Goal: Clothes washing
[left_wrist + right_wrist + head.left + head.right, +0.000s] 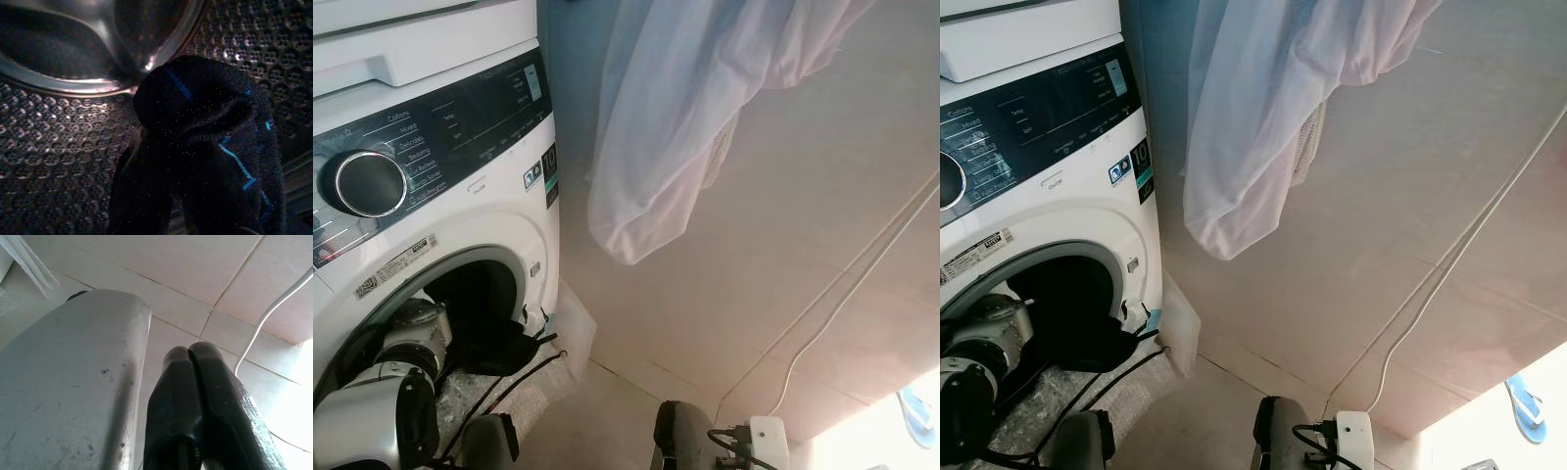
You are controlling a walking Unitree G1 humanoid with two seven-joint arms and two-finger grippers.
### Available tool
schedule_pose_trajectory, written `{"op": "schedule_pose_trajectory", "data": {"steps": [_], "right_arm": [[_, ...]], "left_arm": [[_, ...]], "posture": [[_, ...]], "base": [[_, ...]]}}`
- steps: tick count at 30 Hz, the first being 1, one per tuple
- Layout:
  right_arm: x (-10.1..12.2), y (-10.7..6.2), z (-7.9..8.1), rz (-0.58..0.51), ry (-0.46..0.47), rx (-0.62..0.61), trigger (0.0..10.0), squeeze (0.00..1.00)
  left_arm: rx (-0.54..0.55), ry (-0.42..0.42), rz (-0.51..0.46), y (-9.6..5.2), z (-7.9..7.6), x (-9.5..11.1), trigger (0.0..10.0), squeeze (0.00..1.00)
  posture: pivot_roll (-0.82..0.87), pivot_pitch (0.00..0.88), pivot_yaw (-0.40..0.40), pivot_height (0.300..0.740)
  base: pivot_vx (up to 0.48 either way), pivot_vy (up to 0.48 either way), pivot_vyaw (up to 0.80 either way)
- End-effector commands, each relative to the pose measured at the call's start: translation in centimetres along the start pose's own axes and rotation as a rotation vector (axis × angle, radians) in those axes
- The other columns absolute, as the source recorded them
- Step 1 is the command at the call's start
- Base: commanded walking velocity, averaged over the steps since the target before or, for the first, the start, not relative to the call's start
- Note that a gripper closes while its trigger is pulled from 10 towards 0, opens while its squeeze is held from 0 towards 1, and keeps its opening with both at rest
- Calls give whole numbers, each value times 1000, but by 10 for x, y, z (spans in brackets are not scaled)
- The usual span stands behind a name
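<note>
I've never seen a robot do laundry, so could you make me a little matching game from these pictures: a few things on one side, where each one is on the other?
Things:
1. dark garment
2. white cloth
3. round dial
4. white cable

Places:
A. on the washer's control panel
B. running down the tiled wall
C. inside the perforated drum
D. hanging beside the washing machine

Pairs: 1-C, 2-D, 3-A, 4-B

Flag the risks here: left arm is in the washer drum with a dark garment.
The dark garment drapes over the left gripper inside the drum, so it may stay snagged on the fingers when the arm backs out. Black cables trail across the door opening and could catch on the rim.
</note>
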State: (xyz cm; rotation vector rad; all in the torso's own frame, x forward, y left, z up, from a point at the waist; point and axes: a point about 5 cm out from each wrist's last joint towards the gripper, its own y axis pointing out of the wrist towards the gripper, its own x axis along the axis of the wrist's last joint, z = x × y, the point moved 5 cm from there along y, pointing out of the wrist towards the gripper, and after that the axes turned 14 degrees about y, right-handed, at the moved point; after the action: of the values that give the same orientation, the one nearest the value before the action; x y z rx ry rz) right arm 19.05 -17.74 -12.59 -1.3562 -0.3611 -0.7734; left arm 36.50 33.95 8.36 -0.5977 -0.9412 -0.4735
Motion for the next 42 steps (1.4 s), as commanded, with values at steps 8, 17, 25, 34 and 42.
{"op": "schedule_pose_trajectory", "data": {"steps": [8,17,25,34,42], "right_arm": [[-43,-10,7,146,11,7,10000,0],[-43,-10,8,150,11,12,10000,0],[-44,-10,8,153,6,15,10000,0],[-44,-10,8,156,5,17,10000,0],[-45,-10,8,158,5,16,10000,0]], "left_arm": [[-390,56,-44,-29,-69,-15,10000,0],[-515,125,15,-46,-88,-56,10000,0],[-458,142,-54,-42,-81,-49,10000,0],[-366,102,-72,-32,-66,-36,10000,0],[-312,75,-56,-28,-58,-34,10000,0]], "posture": [[137,0,-108,497],[140,0,-105,497],[146,0,-107,497],[140,0,-104,497],[140,0,-104,497]], "base": [[0,0,0],[0,0,0],[0,0,0],[0,0,0],[0,0,0]]}}
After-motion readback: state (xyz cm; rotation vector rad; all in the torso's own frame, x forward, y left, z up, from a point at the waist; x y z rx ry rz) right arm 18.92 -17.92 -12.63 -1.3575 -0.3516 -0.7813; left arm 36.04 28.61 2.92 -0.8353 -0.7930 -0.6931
